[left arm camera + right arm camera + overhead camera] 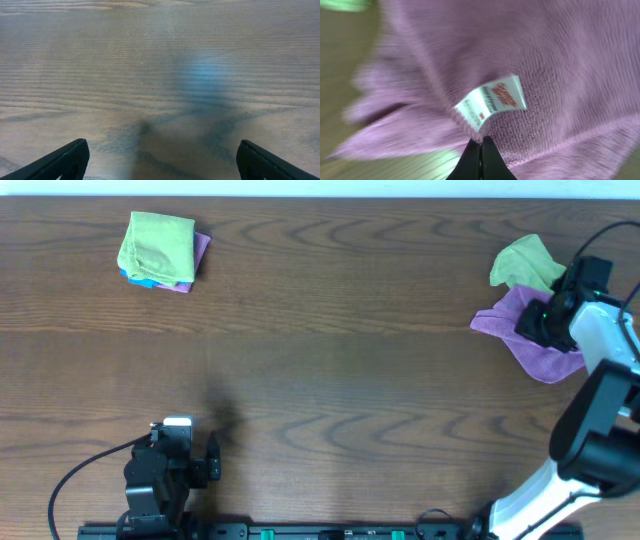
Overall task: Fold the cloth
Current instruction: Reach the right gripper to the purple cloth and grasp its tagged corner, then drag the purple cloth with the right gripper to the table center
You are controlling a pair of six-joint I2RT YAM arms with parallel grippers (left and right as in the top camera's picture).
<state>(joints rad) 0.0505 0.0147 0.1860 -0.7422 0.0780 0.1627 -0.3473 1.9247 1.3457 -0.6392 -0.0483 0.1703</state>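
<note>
Overhead looks straight down from far off and takes in the whole worktop [320, 380]. Left wrist sits low and faces forward over bare worktop, past the left pincer [162, 162]. Right wrist is very close and blurred, filled by the purple cloth [560, 60], which overhead shows at right.

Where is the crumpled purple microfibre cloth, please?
The purple cloth lies far right in the overhead view, beside the crumpled green cloth, in the right gripper.
</note>
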